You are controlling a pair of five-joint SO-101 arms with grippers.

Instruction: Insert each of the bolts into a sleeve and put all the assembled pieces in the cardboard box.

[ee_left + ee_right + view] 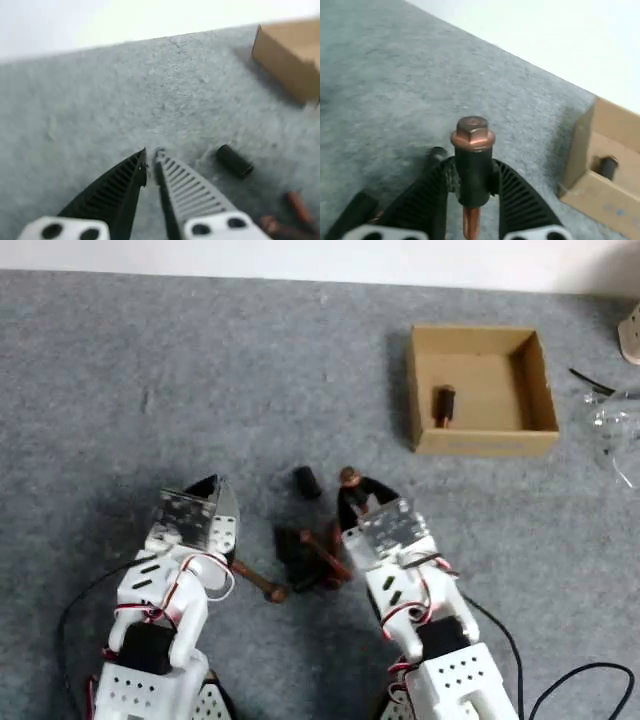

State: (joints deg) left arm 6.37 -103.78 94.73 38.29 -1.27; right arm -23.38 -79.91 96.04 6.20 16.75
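My right gripper (472,170) is shut on a black sleeve (472,182) with a copper bolt (472,134) pushed through it, held upright above the mat; the same gripper (358,504) sits just right of centre in the high view. My left gripper (150,156) is shut with nothing in it and hovers over bare carpet (207,498). A loose black sleeve (306,482) (234,161) lies between the arms. In front of it is a pile of sleeves and bolts (312,554), with one bolt (258,581) beside it. The cardboard box (427,370) (580,145) holds one assembled piece (443,405) (607,166).
Grey carpet covers the table. A clear plastic object with black cables (608,418) lies right of the box, and a white object (631,334) sits at the far right edge. Open carpet stretches across the back left.
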